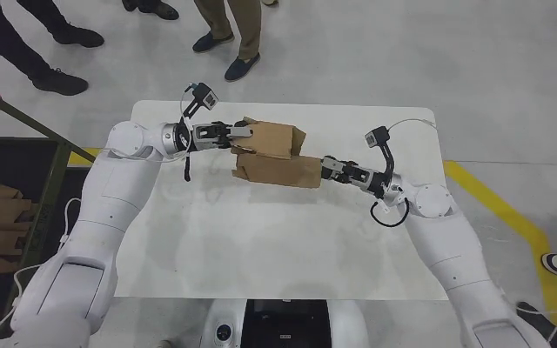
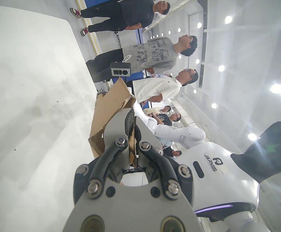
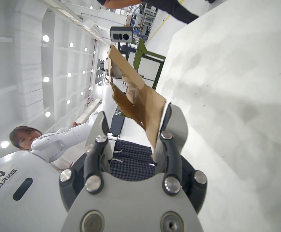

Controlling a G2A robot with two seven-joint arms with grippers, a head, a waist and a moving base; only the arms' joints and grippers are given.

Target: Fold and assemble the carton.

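Carton, the brown cardboard box [image 1: 270, 155], is half-formed between your grippers over the white table [image 1: 261, 252], with nothing inside that I can see. Left gripper [image 1: 244, 132] is pinching a frayed edge. Right gripper [image 1: 322, 168] is spread wide, and a flap just touches one finger [image 3: 175, 127]. Tug hard and I reckon that edge rips or slips out.

floor [image 1: 348, 52]: glossy pale grey, yellow line [image 1: 496, 204] | furniture: white table [image 1: 261, 252], green frame [image 3: 141, 47] beside it | light: loads of round ceiling spots [image 2: 228, 19]
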